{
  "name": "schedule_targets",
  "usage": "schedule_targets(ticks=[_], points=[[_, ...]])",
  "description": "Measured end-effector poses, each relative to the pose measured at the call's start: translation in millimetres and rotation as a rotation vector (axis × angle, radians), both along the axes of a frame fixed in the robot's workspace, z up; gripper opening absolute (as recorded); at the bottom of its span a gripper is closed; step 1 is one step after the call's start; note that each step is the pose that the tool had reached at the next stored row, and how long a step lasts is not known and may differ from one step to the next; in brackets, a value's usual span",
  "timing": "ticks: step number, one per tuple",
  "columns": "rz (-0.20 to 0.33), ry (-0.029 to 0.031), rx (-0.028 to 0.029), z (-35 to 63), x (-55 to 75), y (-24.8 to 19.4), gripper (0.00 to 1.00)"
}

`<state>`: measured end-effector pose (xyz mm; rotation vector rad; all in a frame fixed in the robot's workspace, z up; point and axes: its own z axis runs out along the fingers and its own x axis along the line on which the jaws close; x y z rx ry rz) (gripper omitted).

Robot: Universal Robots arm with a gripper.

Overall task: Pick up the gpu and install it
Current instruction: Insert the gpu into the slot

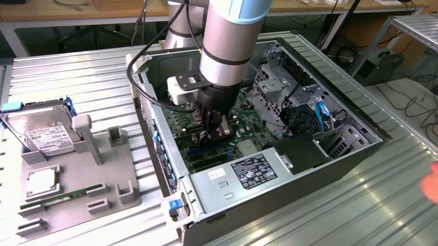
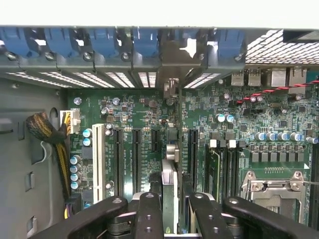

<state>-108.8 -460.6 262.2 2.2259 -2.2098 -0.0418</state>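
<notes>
Over motherboard [image 2: 149, 124], gripper [image 2: 172, 199] clamps gpu [image 2: 171, 149]

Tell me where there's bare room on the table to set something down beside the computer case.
Free: the ribbed table between the grey parts stand and the computer case, plus the stretch behind the stand. Also the table strip at the exterior view's right of the case. Crowded: inside the case, where the gripper holds the gpu edge-on over the motherboard slots.
</notes>
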Motion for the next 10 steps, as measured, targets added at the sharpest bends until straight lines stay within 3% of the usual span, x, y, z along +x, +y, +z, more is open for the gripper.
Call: schedule_targets(ticks=[10], points=[[0.002,0.0002,-0.0003,0.2,0.0,0.0,0.26]])
